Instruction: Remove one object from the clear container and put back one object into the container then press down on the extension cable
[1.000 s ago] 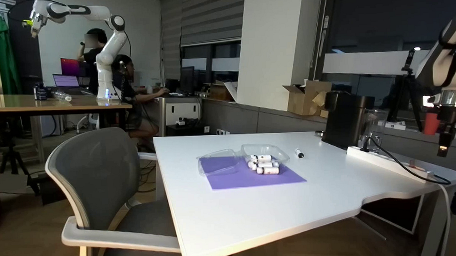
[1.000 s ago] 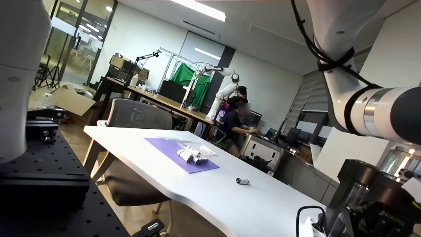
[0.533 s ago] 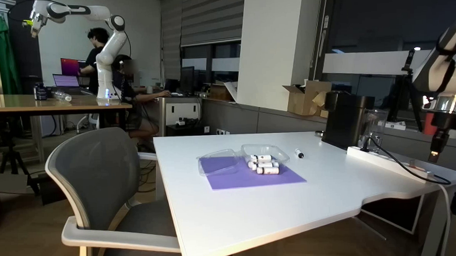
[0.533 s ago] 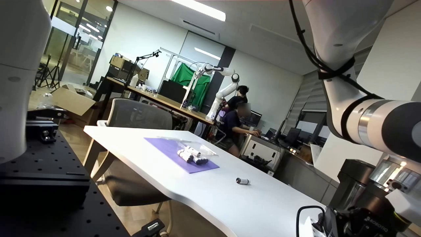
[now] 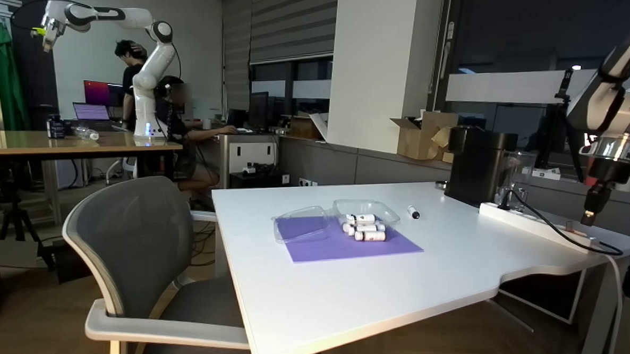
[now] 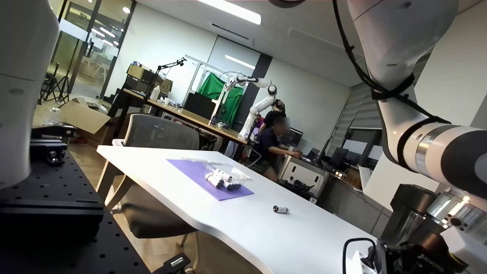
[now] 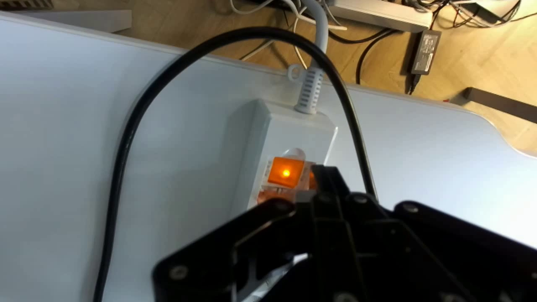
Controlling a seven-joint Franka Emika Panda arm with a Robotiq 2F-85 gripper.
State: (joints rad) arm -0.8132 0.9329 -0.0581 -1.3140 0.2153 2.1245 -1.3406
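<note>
The clear container (image 5: 366, 204) sits open on the purple mat (image 5: 345, 250), its see-through lid (image 5: 301, 228) spread beside it; it also shows in an exterior view (image 6: 237, 173). Several white vials (image 5: 371, 236) lie at its near side; I cannot tell which are inside. One dark-capped vial (image 5: 413, 212) lies on the table off the mat. The extension cable (image 5: 530, 226) is a white power strip with a white cord; in the wrist view its strip (image 7: 300, 128) shows a lit orange switch (image 7: 286, 172). My gripper (image 5: 588, 219) is shut and empty just above that end, fingertips (image 7: 331, 170) right beside the switch; contact is unclear.
A black cable (image 7: 126, 138) arches around the strip's end. A tall black machine (image 5: 476, 162) with a clear tank stands behind the strip. The white table's edge (image 5: 511, 280) curves in near the strip. A grey chair (image 5: 137, 248) stands at the table's far side.
My gripper has moved left and slightly down in an exterior view, from beyond the table's edge to over the strip's switch end. The container and vials have not moved.
</note>
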